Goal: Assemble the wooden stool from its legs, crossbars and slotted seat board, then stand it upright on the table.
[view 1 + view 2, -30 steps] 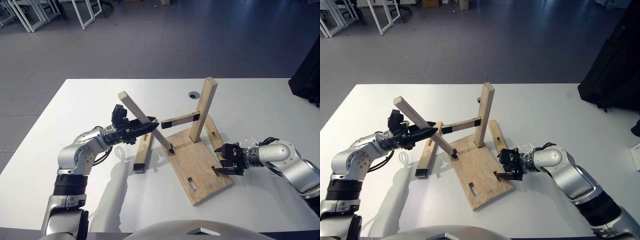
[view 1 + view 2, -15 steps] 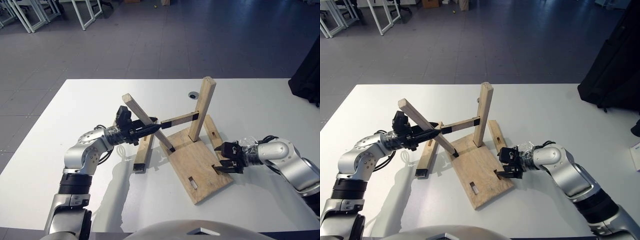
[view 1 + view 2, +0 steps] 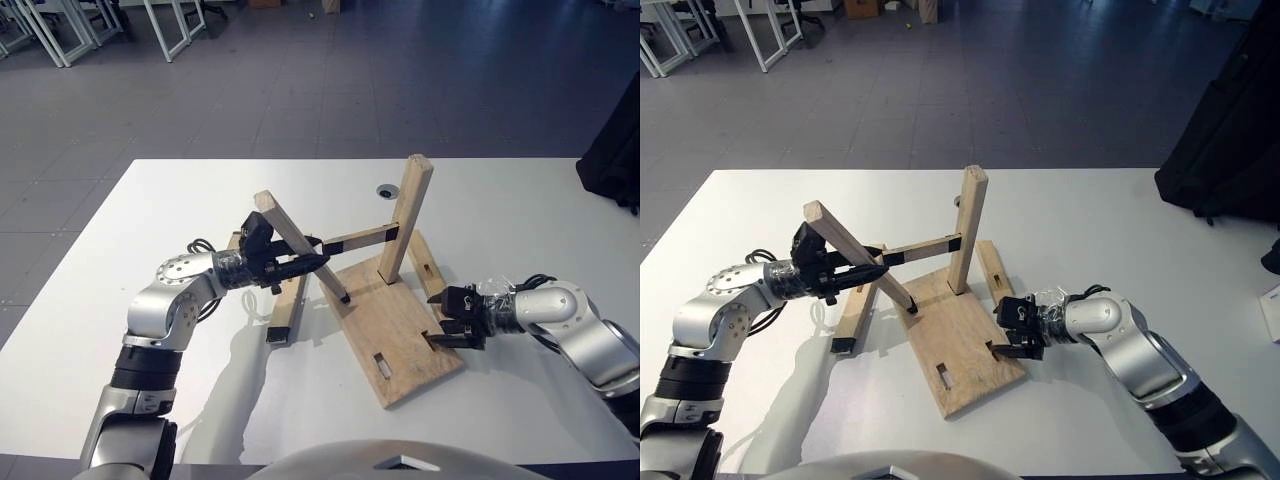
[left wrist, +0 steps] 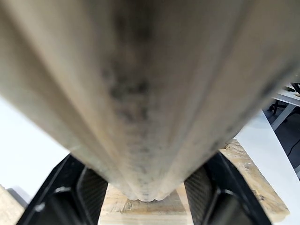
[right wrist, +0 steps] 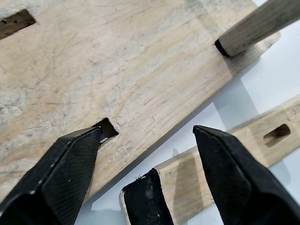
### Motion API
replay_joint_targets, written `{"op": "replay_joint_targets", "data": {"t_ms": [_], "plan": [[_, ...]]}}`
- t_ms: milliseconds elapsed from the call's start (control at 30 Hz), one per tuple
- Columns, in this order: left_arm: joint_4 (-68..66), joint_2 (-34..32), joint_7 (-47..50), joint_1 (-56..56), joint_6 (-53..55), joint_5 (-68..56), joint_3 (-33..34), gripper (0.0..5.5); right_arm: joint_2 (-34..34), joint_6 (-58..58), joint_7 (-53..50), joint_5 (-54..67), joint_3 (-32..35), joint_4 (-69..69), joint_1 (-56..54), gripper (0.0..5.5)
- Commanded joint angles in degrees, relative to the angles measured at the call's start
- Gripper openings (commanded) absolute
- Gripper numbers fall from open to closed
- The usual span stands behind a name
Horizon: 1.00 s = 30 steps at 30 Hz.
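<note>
Now from the head: seat board (image 3: 395,335) flat on the white desk (image 3: 180,200), upright leg (image 3: 405,220) planted near its far edge, crossbar (image 3: 355,240) reaching from that leg toward the robot's left.
Tilted leg (image 3: 275,212): leaning hard, lower end down on the board, upper end high over the left side.
Loose legs: one lying leg (image 3: 285,310) on the desk just left of the board, and a slotted leg (image 3: 428,265) flat along the board's far right edge.
Left gripper (image 3: 300,262): clamped across the tilted leg about mid-length, right by the crossbar's free end. Whether leg and crossbar touch, cannot tell.
Left wrist adds: the close-up of that grip, with the leg running straight between both black fingers (image 4: 84,187) and the board beyond.
Right gripper (image 3: 437,320): spread wide, holding nothing, at the board's right edge.
Right wrist adds: one finger over the board beside a slot (image 5: 107,129), the other over the slotted leg, whose black end sits just off the board's edge.
</note>
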State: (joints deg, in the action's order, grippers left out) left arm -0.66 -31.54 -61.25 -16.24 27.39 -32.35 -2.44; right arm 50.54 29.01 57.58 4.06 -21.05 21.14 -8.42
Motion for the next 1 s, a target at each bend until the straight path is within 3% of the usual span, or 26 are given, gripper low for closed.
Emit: {"op": "replay_joint_targets", "data": {"t_ms": [33, 400, 600, 900, 1000], "plan": [[-5.2, -1.0, -0.3, -1.4, 0.7, 5.2, -3.8, 2.03, -0.4, 0.7, -0.3, -0.9, -0.2, 0.5, 0.3, 3.6], [-16.2, -2.9, -0.7, -6.8, 2.5, 9.3, -9.2, 2.03, -0.6, 0.7, 0.0, -1.1, -0.2, 0.0, 0.0, 3.6], [-18.0, -5.2, -3.8, -9.0, 2.1, 13.0, -15.3, 2.03, -0.5, 0.8, 0.2, -1.2, -0.2, 0.0, -0.3, 3.6], [-27.0, -4.6, 3.6, -6.6, -2.5, 22.6, -26.9, 2.03, -1.5, 0.9, -0.2, -0.3, 0.9, -0.2, -1.7, 3.6], [-28.6, -3.7, 5.3, -3.7, -3.1, 22.2, -27.7, 2.03, -4.1, 6.1, -0.6, 5.7, 5.3, 1.7, -4.1, 3.6]]}}
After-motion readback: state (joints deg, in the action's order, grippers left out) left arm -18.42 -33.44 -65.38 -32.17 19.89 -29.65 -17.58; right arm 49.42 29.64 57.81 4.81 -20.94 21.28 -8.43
